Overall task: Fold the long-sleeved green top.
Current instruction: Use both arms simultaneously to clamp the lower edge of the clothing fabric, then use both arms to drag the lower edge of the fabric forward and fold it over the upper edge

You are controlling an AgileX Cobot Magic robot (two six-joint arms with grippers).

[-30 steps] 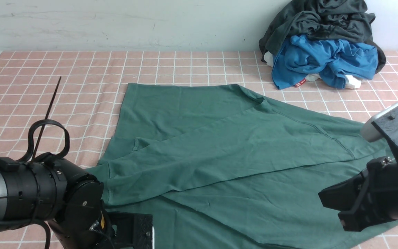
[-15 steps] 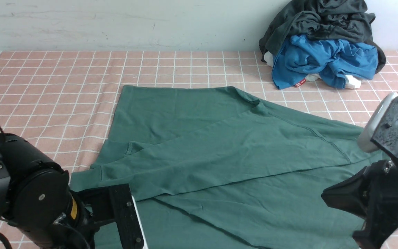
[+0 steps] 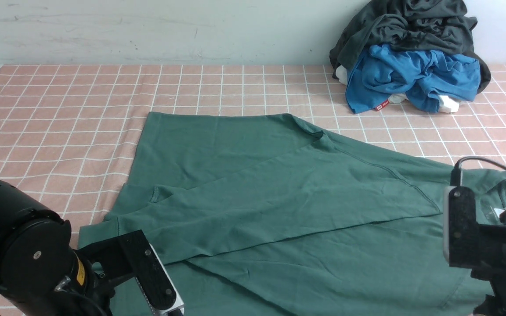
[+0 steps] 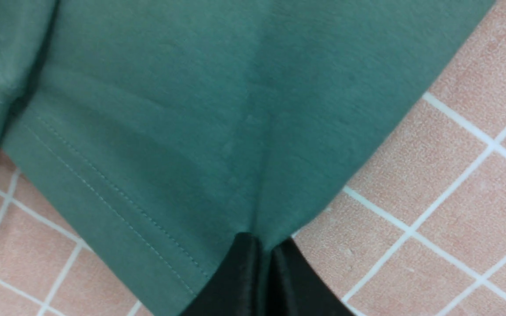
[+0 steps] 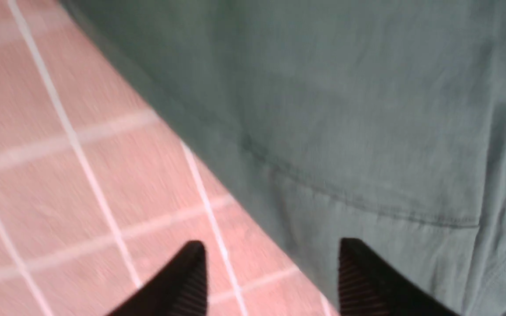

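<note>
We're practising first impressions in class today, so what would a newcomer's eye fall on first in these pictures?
Most likely the big green top, spread wrinkled across the middle of the pink checked cloth, with a black gripper in each near corner. Next, the bright blue garment would stand out, bunched up at the far right against the white wall, with a dark grey one heaped on it.

front: between arms, facing forward, far | wrists: close on cloth (image 4: 169, 109) | shared front/wrists: green cloth

Blue garment (image 3: 415, 77) under dark garment (image 3: 411, 26)
</note>
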